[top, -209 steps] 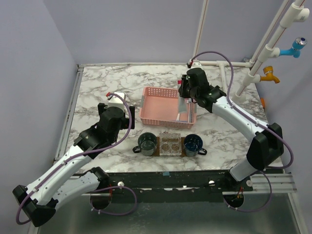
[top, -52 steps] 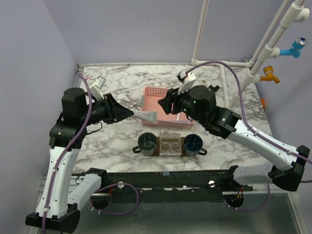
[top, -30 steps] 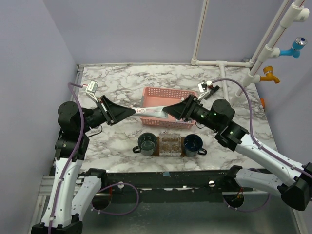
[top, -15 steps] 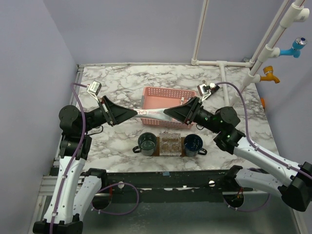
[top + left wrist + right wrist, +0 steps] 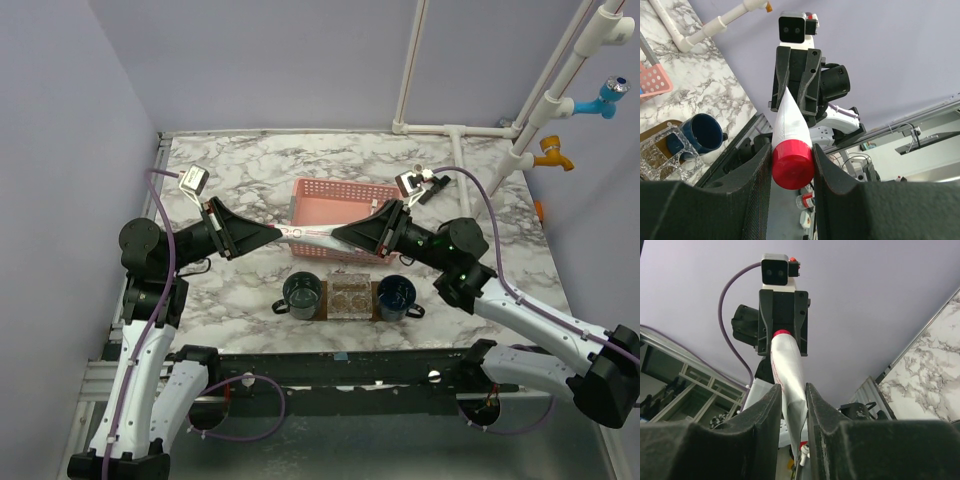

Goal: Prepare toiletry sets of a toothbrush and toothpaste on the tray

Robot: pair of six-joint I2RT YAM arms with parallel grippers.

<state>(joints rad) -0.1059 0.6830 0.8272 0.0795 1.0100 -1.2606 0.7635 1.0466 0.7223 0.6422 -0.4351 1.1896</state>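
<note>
tray [image 5: 324, 310]: one, closest to my bases, flat on the marble table [image 5: 220, 170]
mugs: two, a dark mug [image 5: 301, 293] on the tray's left end and a blue mug [image 5: 396, 296] on its right end
clear holder [image 5: 350, 296]: one, between the mugs
toothpaste [image 5: 310, 233]: one tube, up in the air just past the tray, lying level between my two claws, not on the tray
left gripper [image 5: 791, 157]: clamped on the red cap [image 5: 791, 164] end, so that one's got it
right gripper [image 5: 791, 390]: pinching the flat tail of the same tube
arms: both of mine raised, elbows out to the sides, claws pointing at each other nose to nose
basket [image 5: 340, 186]: one pink one, right behind the tube
</note>
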